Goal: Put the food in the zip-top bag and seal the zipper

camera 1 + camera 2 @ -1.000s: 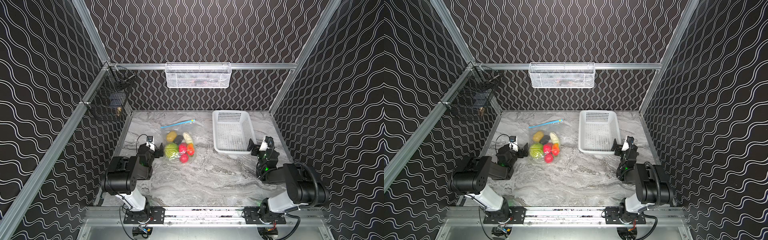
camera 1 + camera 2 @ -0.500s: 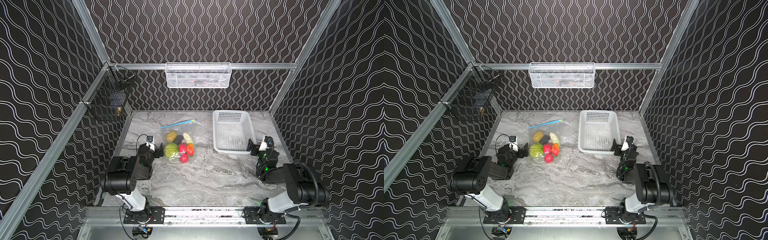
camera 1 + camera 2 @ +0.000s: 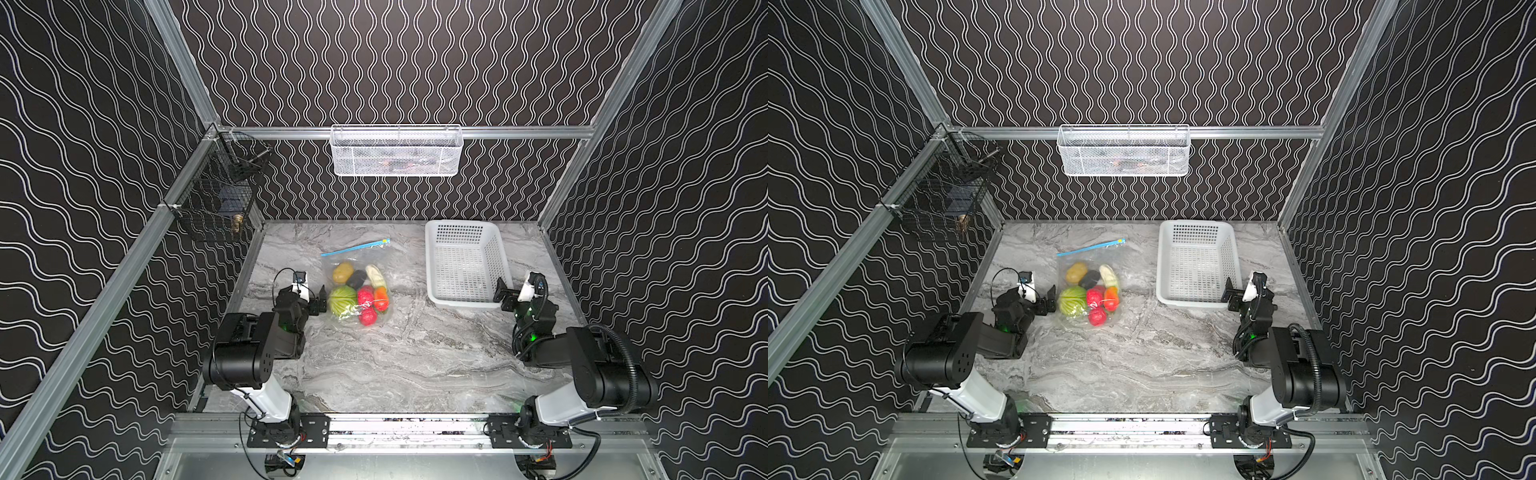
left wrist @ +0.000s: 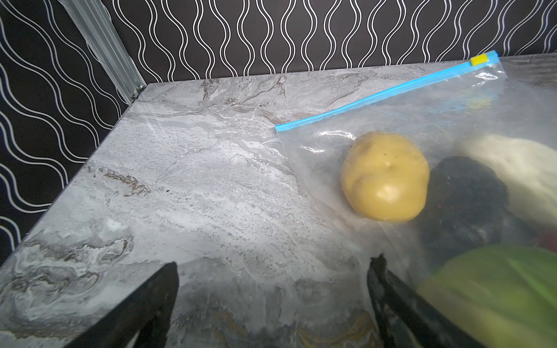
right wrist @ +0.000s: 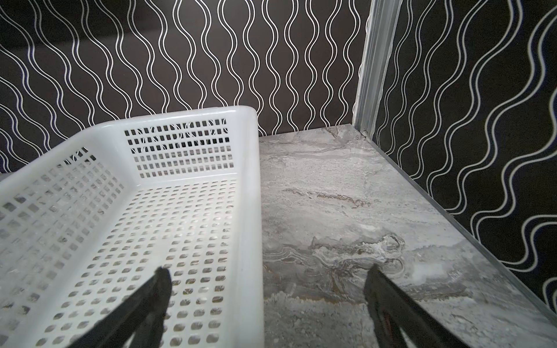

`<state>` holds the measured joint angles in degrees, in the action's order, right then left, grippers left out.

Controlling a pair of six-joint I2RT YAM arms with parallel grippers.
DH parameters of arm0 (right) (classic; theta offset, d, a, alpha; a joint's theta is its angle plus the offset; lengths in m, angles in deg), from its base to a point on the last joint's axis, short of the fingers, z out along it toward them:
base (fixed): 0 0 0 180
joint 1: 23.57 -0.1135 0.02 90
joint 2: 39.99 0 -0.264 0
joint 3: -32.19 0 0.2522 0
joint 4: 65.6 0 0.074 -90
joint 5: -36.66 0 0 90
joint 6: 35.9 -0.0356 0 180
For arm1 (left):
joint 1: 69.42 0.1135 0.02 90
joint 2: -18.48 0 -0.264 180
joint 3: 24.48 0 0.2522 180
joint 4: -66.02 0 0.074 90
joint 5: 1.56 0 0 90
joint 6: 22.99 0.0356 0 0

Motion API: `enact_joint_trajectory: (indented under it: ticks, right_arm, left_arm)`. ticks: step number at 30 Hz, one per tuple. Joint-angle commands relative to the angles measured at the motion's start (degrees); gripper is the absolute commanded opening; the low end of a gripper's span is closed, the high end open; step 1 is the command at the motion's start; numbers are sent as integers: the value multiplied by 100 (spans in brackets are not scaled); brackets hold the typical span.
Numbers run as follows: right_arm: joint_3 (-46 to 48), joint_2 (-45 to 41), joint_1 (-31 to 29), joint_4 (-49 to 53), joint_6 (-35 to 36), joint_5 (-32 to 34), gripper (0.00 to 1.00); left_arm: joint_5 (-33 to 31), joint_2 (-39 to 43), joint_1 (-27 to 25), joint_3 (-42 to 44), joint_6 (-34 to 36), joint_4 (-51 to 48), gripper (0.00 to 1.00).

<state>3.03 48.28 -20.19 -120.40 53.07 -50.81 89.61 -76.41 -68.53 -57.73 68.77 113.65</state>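
The clear zip-top bag [image 3: 365, 257] lies flat on the marble table in both top views, with the food inside it: green cabbage [image 3: 343, 300], yellow potato [image 4: 384, 176], dark avocado [image 3: 356, 279], white radish [image 3: 375, 276], red fruits [image 3: 368, 316] and an orange-red one [image 3: 381, 299]. The blue zipper [image 3: 355, 248] runs straight along the far edge, its yellow slider [image 4: 479, 60] at the right end. My left gripper [image 3: 321, 300] [image 4: 275, 262] is open beside the bag's left edge, holding nothing. My right gripper [image 3: 502, 296] [image 5: 267, 269] is open and straddles the basket's near right wall.
A white perforated basket [image 3: 461, 226] stands empty at the back right. A white mesh tray [image 3: 397, 151] hangs on the back rail and a black wire cage [image 3: 216, 199] on the left rail. Patterned walls enclose the table on three sides.
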Motion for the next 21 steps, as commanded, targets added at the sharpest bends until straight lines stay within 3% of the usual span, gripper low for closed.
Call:
enact_joint_trajectory:
  ticks: [1,21]
  right_arm:
    - [2,15,-6,118,84,-5,99]
    - [-33,30,-8,170,90,-11,99]
  left_arm:
    - [-20,-3,6,-21,1,23,99]
    - [-20,-7,2,-21,6,21,99]
